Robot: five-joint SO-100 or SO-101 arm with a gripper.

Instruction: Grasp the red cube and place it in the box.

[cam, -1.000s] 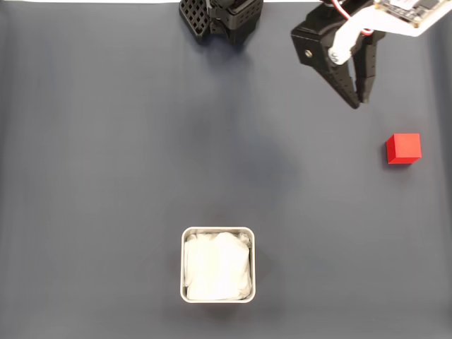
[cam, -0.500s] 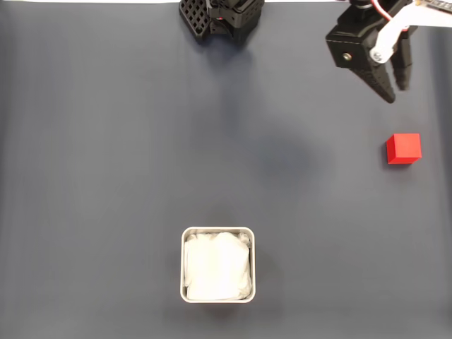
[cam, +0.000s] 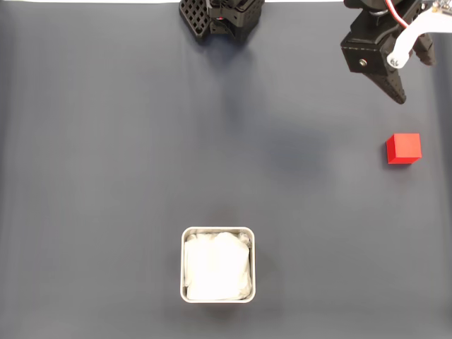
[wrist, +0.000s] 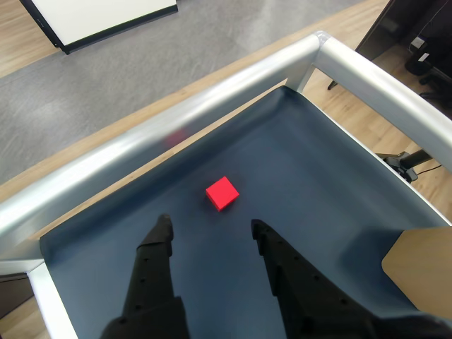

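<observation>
dark mat [cam: 106, 141], metal frame [wrist: 212, 106], wood floor [wrist: 21, 42]

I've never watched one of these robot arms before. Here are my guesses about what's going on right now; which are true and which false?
1. The red cube sits on the dark mat, with nothing gripping it. True.
2. The gripper is open, its fingers spread apart in the wrist view. True.
3. The cube already lies inside the box. False: the box holds only white paper lining, and the cube is far off, toward the right edge of the fixed view.
4. The box is red plastic. False: it is a silver metal tin.
5. In the wrist view the cube lies ahead of the gap between the fingers. True.
</observation>
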